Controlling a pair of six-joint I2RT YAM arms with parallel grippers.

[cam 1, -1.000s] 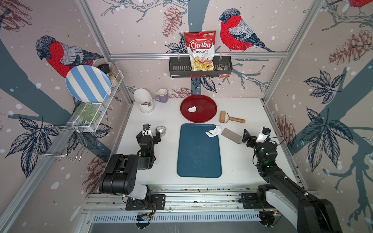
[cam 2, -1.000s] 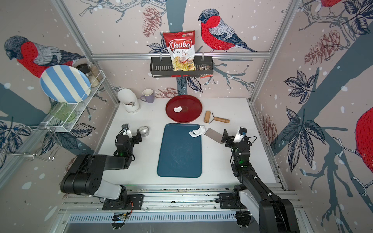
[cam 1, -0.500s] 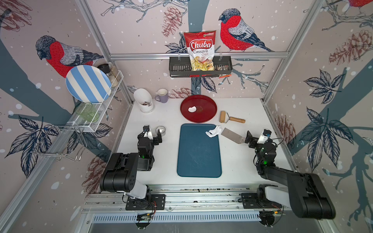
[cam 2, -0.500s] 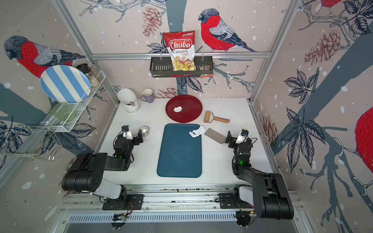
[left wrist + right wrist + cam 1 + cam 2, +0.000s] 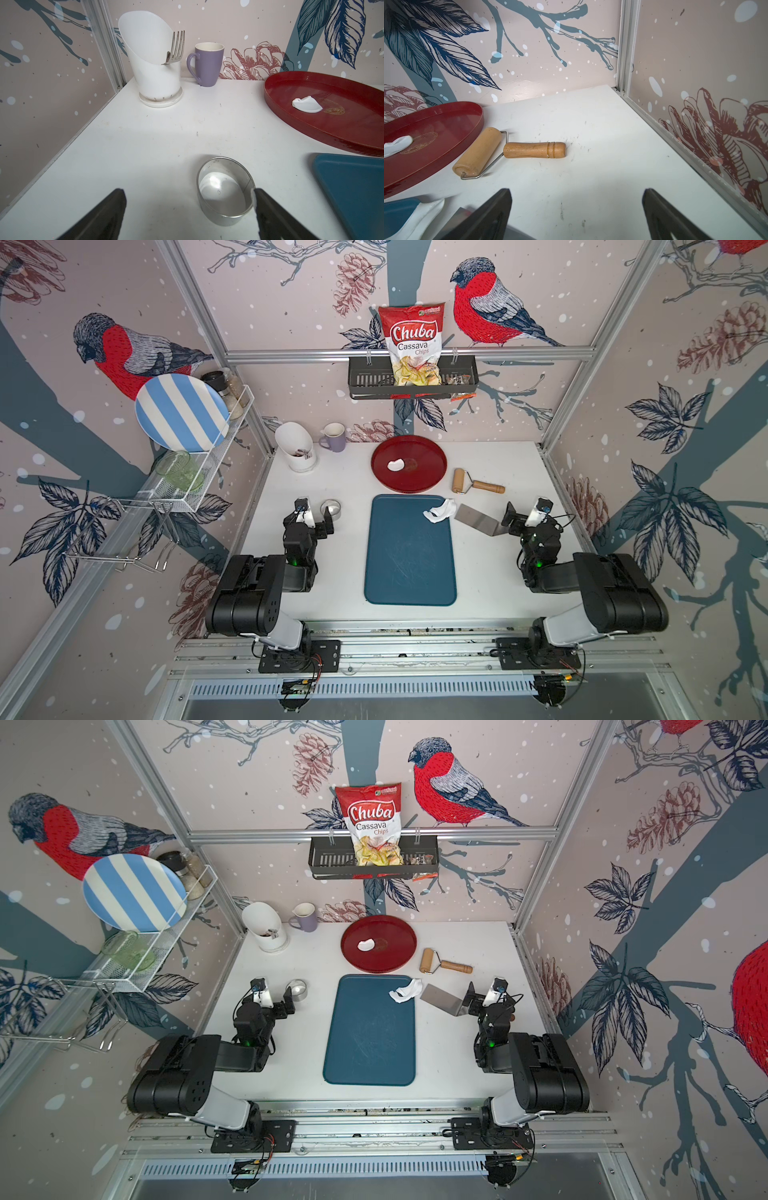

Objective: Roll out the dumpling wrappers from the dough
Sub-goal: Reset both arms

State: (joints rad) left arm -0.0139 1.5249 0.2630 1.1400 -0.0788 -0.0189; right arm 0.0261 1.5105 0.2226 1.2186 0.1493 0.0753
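Left end effector (image 5: 188, 191) and right end effector (image 5: 576, 190) gape empty; crumpled white dough (image 5: 439, 511) should be centred on the blue rectangular board (image 5: 409, 560) first.

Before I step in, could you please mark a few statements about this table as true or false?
1. The rolling pin lies on the table beside the red tray. True.
2. The left fingers grip the steel ring. False: they are open and hold nothing.
3. A white dough piece lies on the red tray. True.
4. Dough discs cover the blue board. False: only a crumpled dough scrap sits at one corner.
5. The purple mug lies tipped over. False: it stands upright.
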